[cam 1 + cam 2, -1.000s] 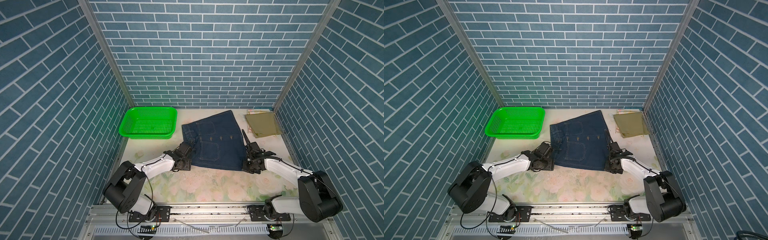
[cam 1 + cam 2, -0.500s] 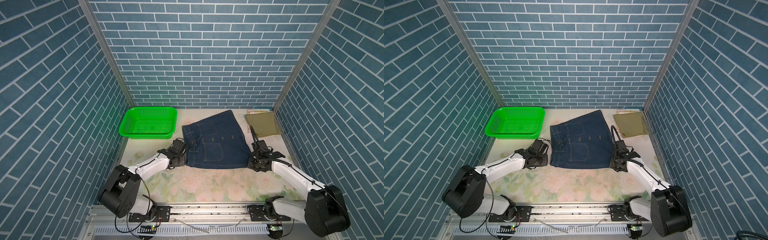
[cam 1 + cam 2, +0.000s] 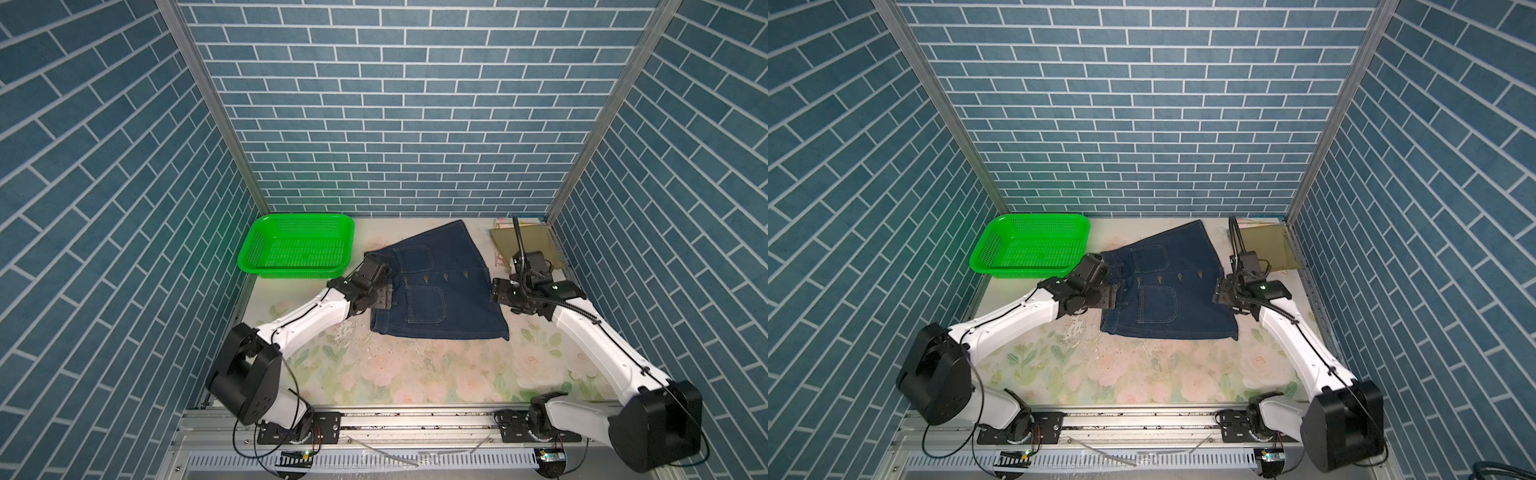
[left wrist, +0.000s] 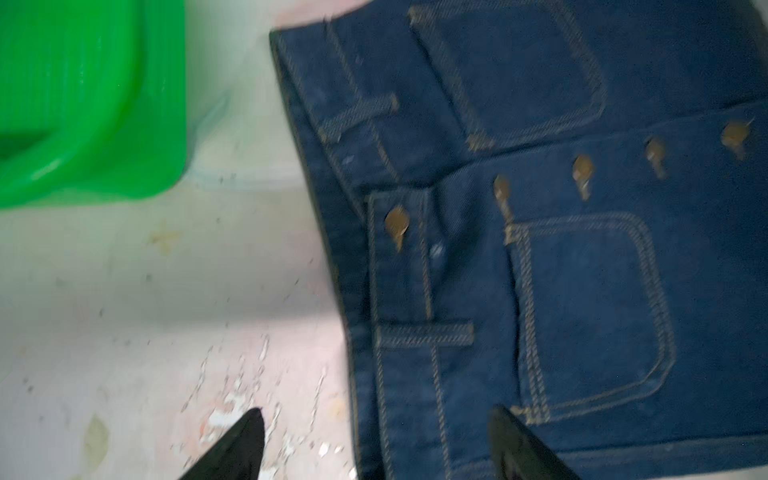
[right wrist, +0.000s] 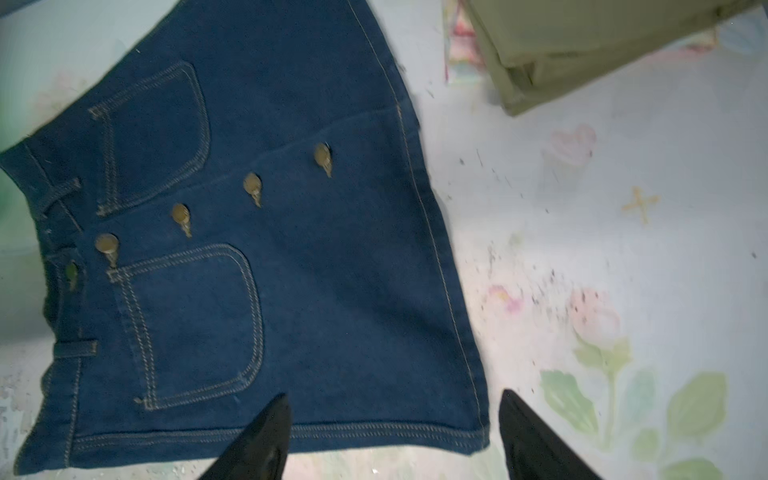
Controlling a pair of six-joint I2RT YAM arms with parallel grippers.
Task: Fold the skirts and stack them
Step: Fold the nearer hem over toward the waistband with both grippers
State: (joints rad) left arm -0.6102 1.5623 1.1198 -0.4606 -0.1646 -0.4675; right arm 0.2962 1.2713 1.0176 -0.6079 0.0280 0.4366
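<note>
The dark blue denim skirt (image 3: 436,286) (image 3: 1175,286) lies flat mid-table, buttons and pockets up. My left gripper (image 3: 380,296) (image 3: 1106,297) hovers open over its waistband edge (image 4: 376,419), holding nothing; the denim skirt (image 4: 540,249) lies below it. My right gripper (image 3: 500,291) (image 3: 1221,293) hangs open above a hem corner (image 5: 392,401) of the denim skirt (image 5: 291,270), also holding nothing. The folded olive-khaki skirt (image 3: 528,245) (image 3: 1266,249) (image 5: 582,41) sits at the back right. A strip of the floral skirt (image 3: 505,222) (image 5: 461,54) peeks out beneath it.
A green perforated basket (image 3: 297,245) (image 3: 1030,245) (image 4: 83,104) stands at the back left, close to the denim waistband. Brick-patterned walls close in the sides and back. The flowered tabletop (image 3: 415,374) stretches toward the front rail.
Both grippers were at the denim skirt's near corners, only the right one shut; it has opened and let go, and both have moved back along the skirt's sides. The skirt lies flat.
</note>
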